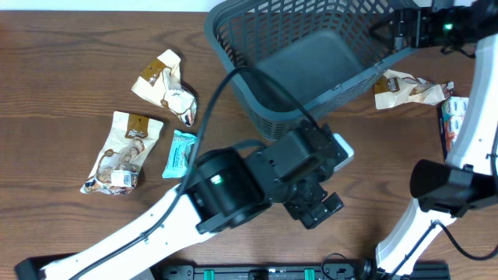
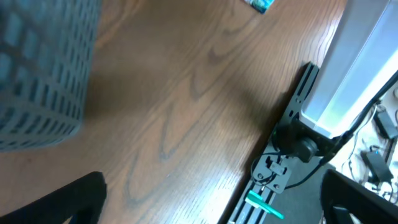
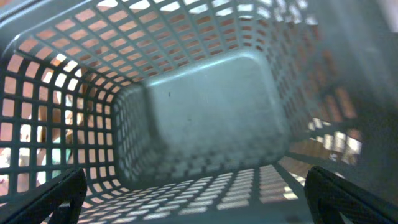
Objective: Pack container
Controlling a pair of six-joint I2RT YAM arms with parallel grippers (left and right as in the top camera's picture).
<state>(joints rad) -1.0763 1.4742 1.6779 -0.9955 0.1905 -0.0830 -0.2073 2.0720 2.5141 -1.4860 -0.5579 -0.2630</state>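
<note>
The left gripper [image 2: 211, 186] is hovering wide open over free surface [image 2: 186, 112] beside the container [image 1: 311, 62]; the right gripper [image 3: 196, 186] is gaping wide above its bare floor.

The brown wooden worktop [image 1: 70, 47] carries a far tan packet [image 1: 165, 87], a near tan packet [image 1: 123, 152] and a teal packet [image 1: 181, 152] at left. Another tan packet [image 1: 405, 89] lies at right.

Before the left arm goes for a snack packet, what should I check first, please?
1. Left gripper open and empty: ok.
2. Container floor free for packing: ok.
3. Container flat on the table: cannot tell; it looks tilted from overhead.
4. Right gripper clear of the container: not ok, it is open at the rim.
5. Teal packet lying uncovered: ok.
</note>
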